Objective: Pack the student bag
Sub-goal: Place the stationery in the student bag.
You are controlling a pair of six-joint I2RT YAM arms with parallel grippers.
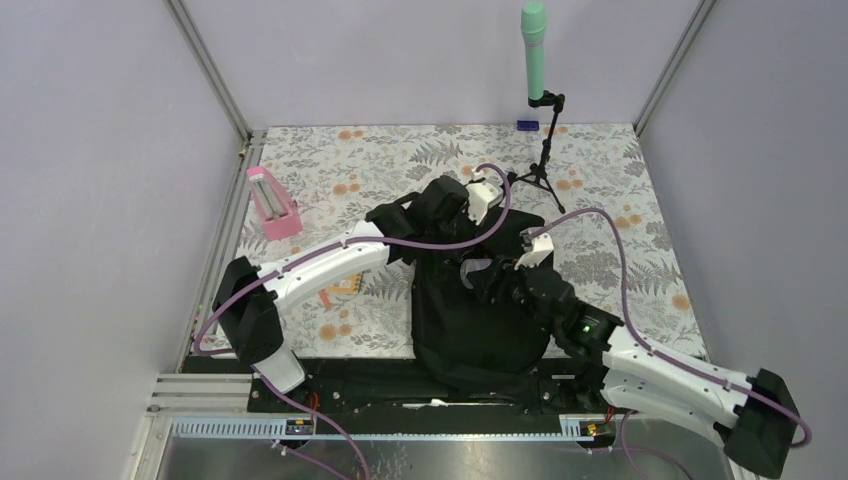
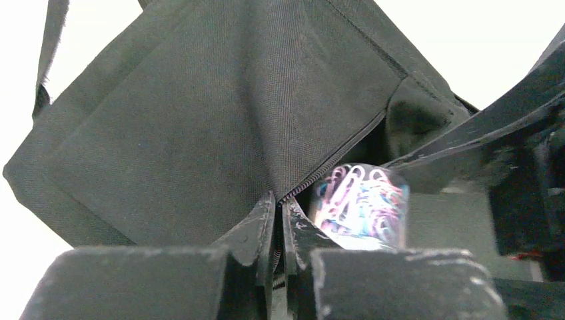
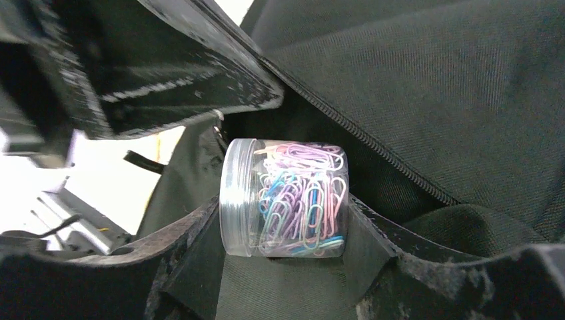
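Left wrist view: the left claw (image 2: 279,215) is pinched tight on the zipper edge (image 2: 333,163) of the student bag (image 2: 166,120), black fabric hoisted above it. A jar of paper clips (image 2: 360,203) shows just to the right.

Right wrist view: the right claw (image 3: 285,230) grips that clear jar on its side, lid to the left, right at the bag's mouth.

From above: the bag lies on the floral table (image 1: 620,200), at its near edge, between both arms.
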